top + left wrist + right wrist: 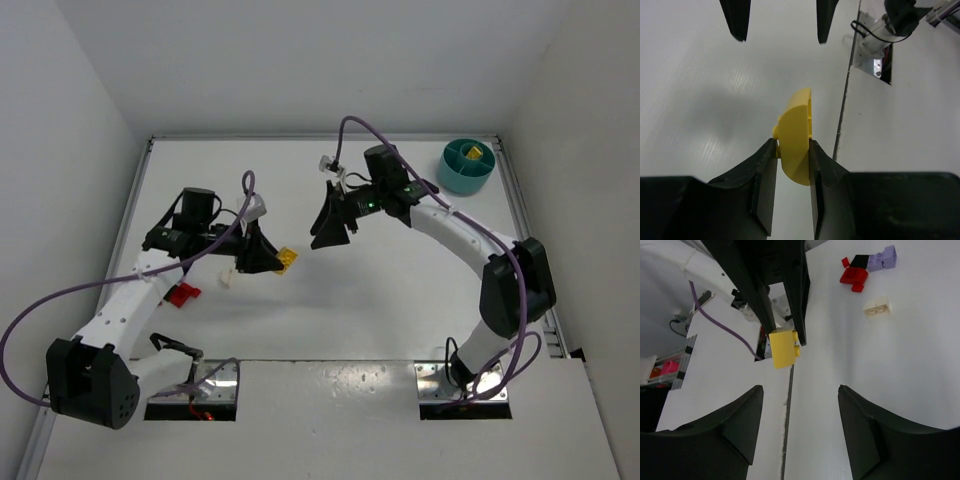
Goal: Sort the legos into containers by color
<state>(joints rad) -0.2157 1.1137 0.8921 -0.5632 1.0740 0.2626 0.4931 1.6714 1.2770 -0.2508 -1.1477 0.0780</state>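
The left gripper [272,260] was clamped on a yellow brick [795,135], its two fingers pressing the brick's flat sides and holding it clear of the white table [400,300]. Facing it, just beyond the brick, the right gripper [800,390] hung with its jaws spread wide and nothing between them. Behind the left gripper, on the tabletop beside its arm, lay a red brick [854,276] and a pale purple brick [883,258] close together, with a cream-white brick [877,307] a little apart. The round teal dish [465,165] sat well behind the right gripper, near the far right corner, with something yellow in one compartment. Plain white walls [90,100] closed in the table on three sides, and a seam ran across its near part.
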